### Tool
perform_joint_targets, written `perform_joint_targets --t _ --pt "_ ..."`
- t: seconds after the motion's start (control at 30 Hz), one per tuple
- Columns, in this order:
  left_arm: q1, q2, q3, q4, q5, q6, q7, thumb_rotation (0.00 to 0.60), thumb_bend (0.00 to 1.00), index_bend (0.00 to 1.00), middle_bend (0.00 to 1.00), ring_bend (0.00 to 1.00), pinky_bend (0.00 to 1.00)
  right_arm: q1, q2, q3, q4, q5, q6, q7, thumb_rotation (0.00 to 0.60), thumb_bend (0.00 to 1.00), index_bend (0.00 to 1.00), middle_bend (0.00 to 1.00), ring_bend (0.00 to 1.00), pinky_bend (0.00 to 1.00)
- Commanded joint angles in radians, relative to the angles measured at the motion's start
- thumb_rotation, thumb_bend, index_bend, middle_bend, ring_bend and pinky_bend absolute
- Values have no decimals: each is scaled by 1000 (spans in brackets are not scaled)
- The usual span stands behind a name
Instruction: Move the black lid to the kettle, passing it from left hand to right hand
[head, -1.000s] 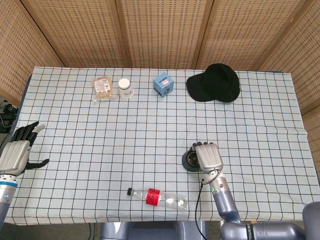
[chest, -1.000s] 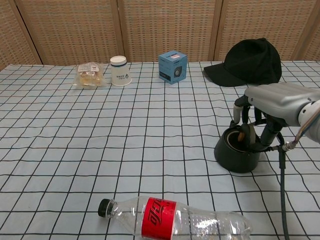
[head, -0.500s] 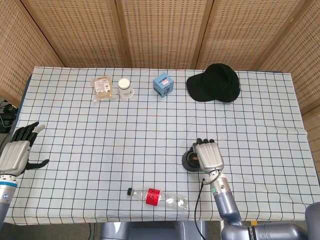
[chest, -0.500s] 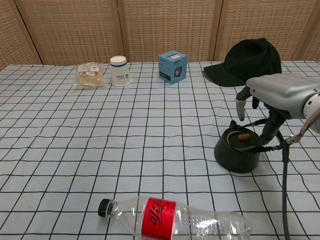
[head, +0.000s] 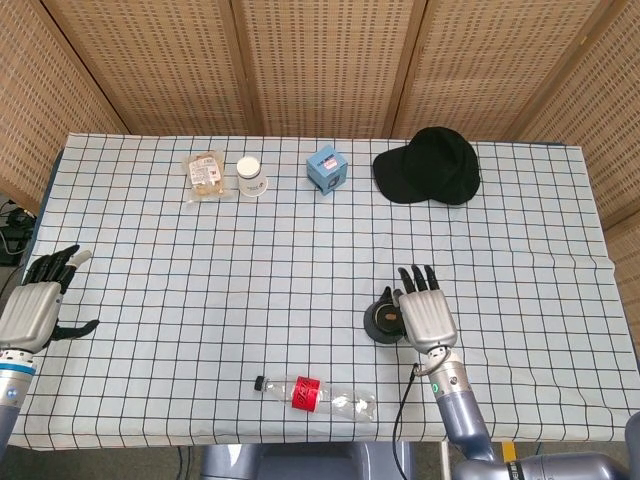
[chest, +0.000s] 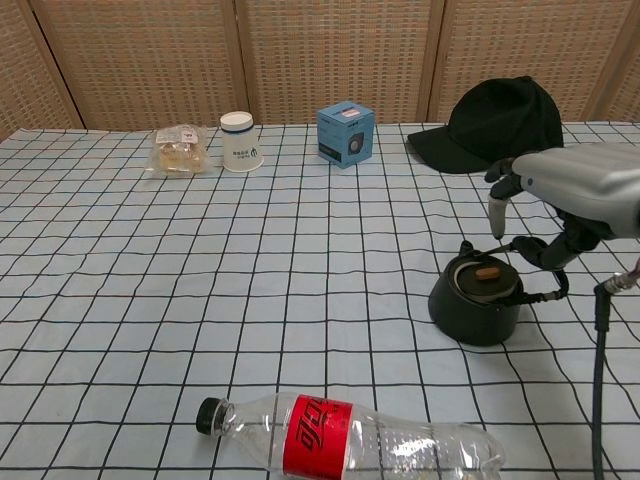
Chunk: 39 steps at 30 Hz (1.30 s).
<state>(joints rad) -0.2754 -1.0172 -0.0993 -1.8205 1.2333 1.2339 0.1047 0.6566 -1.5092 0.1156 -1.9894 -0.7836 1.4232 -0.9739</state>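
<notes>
The black kettle (chest: 476, 304) (head: 380, 320) stands on the checked cloth at front right. The black lid (chest: 483, 277) with a brown knob lies on its top. My right hand (chest: 566, 190) (head: 424, 312) hovers just right of and above the kettle, fingers spread and holding nothing, clear of the lid. My left hand (head: 36, 306) is at the table's far left edge in the head view, fingers apart and empty; the chest view does not show it.
A plastic cola bottle (chest: 345, 438) lies on its side near the front edge. Along the back stand a snack packet (chest: 179, 148), a white cup (chest: 240, 141), a blue box (chest: 346, 133) and a black cap (chest: 497, 125).
My right hand let go of the lid, which now sits on the kettle, and rose up and to the right with fingers opening. The left hand has not moved.
</notes>
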Motion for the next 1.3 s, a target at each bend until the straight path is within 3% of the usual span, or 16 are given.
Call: perform_joint_targets --t 0.03,0.27,1.3 --pt "-1 0 0 0 -2 -3 0 600 183 98 0 0 0 2 -1 -3 -5 10 0 -10 600 793 453 127 23 0" --pt "0 4 -1 -2 -5 -4 -9 600 185 98 0 0 0 7 -16 -14 -6 39 1 -40 600 932 469 87 0 0" --pt "-3 15 3 -11 -9 -17 -14 600 190 98 0 0 0 8 -55 -32 36 59 -28 -9 600 933 477 38 0 0"
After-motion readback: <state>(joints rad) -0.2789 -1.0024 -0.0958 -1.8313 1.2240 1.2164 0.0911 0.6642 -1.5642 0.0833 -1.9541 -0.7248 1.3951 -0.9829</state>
